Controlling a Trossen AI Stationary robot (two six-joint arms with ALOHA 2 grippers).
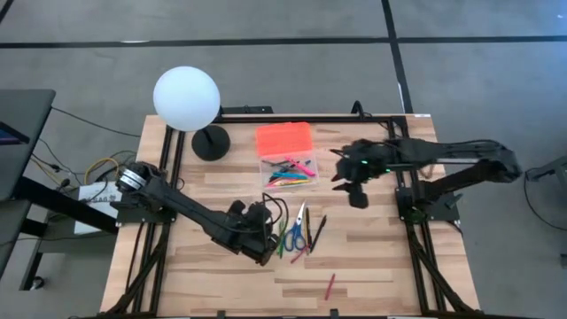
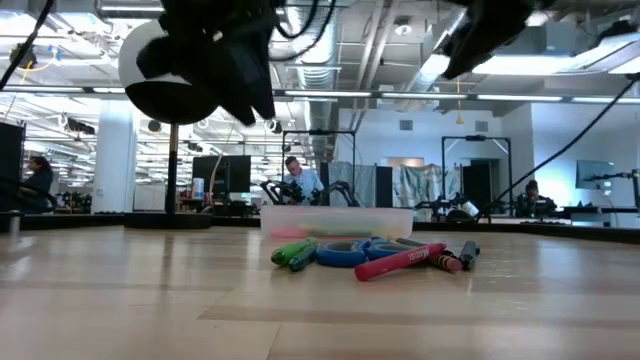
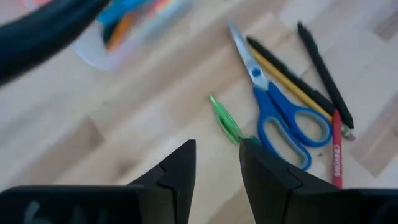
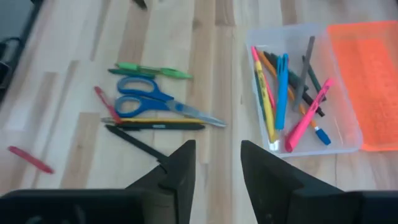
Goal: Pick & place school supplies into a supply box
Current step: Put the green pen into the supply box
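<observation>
My left gripper (image 1: 266,241) hangs low over the wooden table (image 1: 204,275), just beside the loose pile of supplies. Its fingers (image 3: 180,171) stand a narrow gap apart with nothing between them. Just ahead of them lie a green pen (image 3: 225,119) and the blue-handled scissors (image 3: 277,109), with a yellow pencil (image 3: 287,83), two black pens (image 3: 323,65) and a red crayon (image 3: 336,146) alongside. Another red crayon (image 1: 330,284) lies well apart, nearer the table's front edge.

My right gripper (image 1: 347,177) hovers above the table just beside the clear box (image 1: 288,171), its fingers (image 4: 180,168) parted a little and empty. The box sits open near the middle of the table, with its orange lid (image 1: 284,139) lying next to it. Inside are already several pens and pencils (image 4: 283,93): pink, yellow, blue, orange and dark ones. A white globe lamp (image 1: 186,99) stands at the far left part of the table.
</observation>
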